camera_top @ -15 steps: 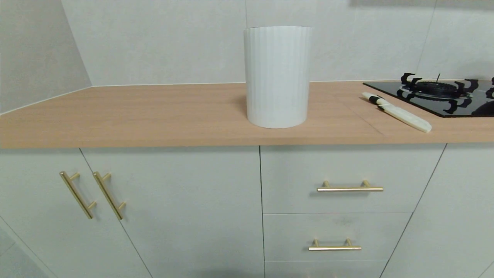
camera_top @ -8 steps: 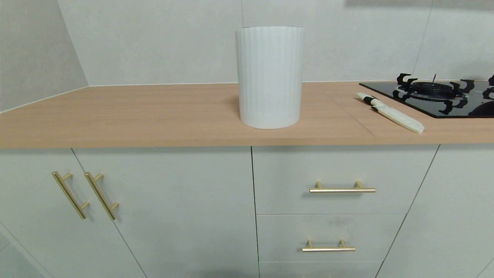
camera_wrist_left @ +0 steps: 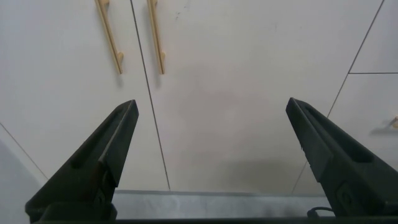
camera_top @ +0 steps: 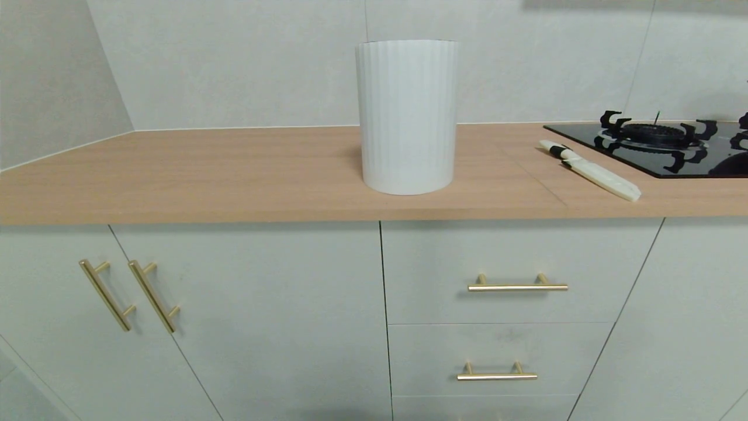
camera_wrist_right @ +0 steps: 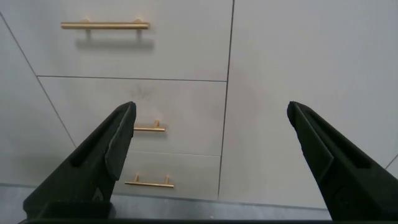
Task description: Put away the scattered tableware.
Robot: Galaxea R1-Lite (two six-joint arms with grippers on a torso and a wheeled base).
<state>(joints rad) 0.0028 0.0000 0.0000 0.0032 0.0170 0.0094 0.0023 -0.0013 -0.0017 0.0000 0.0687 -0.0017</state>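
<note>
Fingers are wide open on the left gripper (camera_wrist_left: 211, 106) and the right gripper (camera_wrist_right: 211, 107), holding nothing. The knife (camera_top: 590, 171) lies flat on the counter (camera_top: 204, 175), middle right of the head view, between the tall white pot (camera_top: 407, 117) and the black stove (camera_top: 660, 146).

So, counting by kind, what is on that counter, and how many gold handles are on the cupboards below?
white container: 1
knife: 1
hob: 1
gold handles: 5
Total: 8
</note>
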